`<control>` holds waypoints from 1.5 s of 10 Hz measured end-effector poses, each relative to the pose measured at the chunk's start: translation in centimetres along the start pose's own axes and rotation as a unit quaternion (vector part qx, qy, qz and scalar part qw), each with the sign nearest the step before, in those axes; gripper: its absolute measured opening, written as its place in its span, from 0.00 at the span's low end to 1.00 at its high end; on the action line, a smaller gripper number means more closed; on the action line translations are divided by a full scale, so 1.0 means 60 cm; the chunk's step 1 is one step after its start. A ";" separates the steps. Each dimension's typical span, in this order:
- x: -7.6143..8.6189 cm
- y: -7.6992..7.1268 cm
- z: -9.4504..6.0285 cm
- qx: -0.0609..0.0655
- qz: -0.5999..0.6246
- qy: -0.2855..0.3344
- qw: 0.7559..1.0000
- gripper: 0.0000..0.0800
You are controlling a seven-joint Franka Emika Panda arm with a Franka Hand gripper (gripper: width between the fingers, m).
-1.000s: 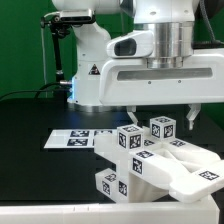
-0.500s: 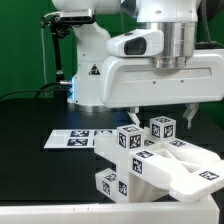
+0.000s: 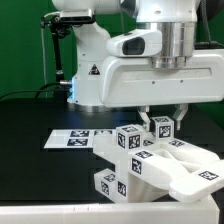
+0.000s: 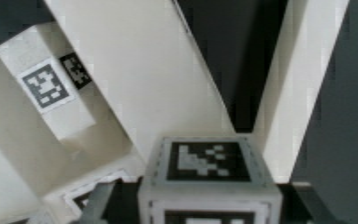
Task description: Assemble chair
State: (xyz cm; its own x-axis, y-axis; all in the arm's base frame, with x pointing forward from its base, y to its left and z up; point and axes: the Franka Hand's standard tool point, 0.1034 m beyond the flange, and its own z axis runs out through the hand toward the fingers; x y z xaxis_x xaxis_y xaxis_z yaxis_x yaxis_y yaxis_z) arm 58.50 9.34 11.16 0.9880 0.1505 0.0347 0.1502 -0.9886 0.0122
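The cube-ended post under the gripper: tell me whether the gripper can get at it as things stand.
Probably yes. The gripper sits directly over the cube-ended post, one finger on each side of its tagged cube. In the wrist view the cube lies between the fingers, nothing covering it. Whether the pads touch it is not clear.

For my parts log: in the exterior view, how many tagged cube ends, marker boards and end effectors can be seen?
Tagged cube ends: 3
Marker board: 1
End effector: 1
Total: 5

hand [image 3: 161, 121] | fingers narrowed inward since a second ago | now flanking tagged cube post [image 3: 162, 129]
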 end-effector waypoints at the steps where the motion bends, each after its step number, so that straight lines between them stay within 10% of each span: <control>1: 0.000 0.000 0.000 0.001 0.033 0.000 0.999 0.36; 8: -0.001 -0.002 0.001 0.008 0.334 0.006 0.943 0.36; 12: 0.003 -0.020 0.004 0.021 0.556 0.009 0.831 0.36; 15: 0.002 -0.028 0.005 0.029 0.600 0.002 0.799 0.35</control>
State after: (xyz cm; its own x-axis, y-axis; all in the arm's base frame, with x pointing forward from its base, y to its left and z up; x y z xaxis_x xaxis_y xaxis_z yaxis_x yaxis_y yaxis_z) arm 58.35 10.99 10.85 0.4209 -0.9071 -0.0094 -0.9046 -0.4189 -0.0789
